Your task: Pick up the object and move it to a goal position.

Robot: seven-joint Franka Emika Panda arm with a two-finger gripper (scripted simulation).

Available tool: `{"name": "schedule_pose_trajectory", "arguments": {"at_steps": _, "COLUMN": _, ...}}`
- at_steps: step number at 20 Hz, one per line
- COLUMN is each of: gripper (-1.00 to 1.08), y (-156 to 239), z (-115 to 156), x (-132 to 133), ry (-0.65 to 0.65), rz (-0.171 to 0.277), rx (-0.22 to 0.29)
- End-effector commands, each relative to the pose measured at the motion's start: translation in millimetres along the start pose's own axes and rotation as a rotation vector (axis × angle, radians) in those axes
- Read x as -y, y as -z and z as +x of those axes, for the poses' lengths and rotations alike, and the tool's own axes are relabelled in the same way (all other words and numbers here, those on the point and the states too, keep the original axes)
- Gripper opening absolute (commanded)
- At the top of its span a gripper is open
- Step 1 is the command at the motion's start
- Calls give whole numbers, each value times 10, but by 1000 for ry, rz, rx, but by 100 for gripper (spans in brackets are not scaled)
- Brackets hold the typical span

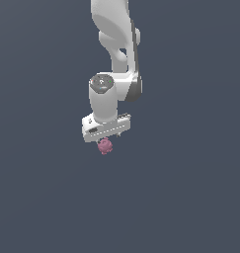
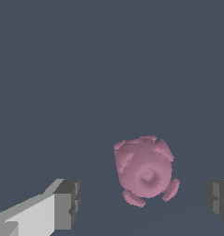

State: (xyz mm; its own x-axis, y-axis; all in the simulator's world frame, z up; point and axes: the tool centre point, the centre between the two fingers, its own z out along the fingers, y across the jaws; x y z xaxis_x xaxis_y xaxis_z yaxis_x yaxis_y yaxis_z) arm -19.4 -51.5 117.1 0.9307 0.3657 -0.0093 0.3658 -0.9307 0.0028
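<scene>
Jaws spread wide on gripper (image 2: pixel 143 205), pads (image 2: pixel 67 203) well clear of obj on both sides, no contact. Pink knobbly object (image 2: pixel 144 174) sits between them, directly under the white arm (image 1: pixel 114 59)

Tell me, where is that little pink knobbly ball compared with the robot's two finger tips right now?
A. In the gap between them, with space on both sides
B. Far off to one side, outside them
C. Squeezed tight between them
A: in the wrist view the pink ball sits between the two fingers of the open gripper, with bare floor showing on each side.
</scene>
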Motion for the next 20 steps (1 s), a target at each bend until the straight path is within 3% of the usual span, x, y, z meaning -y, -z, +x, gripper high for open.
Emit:
{"name": "schedule_pose_trajectory", "arguments": {"at_steps": 1, "gripper": 100, "y": -68, "z": -35, "x": -49, "ry": 56, "rz": 0, "rx": -2}}
{"name": "schedule_pose_trajectory", "arguments": {"at_steps": 11, "gripper": 100, "y": -242, "z": -130, "x": -167, "ry": 196, "rz": 1, "rx": -8}}
{"name": "schedule_pose_trajectory", "arguments": {"at_steps": 20, "gripper": 100, "y": -277, "z": -149, "x": -188, "ry": 221, "rz": 2, "rx": -9}}
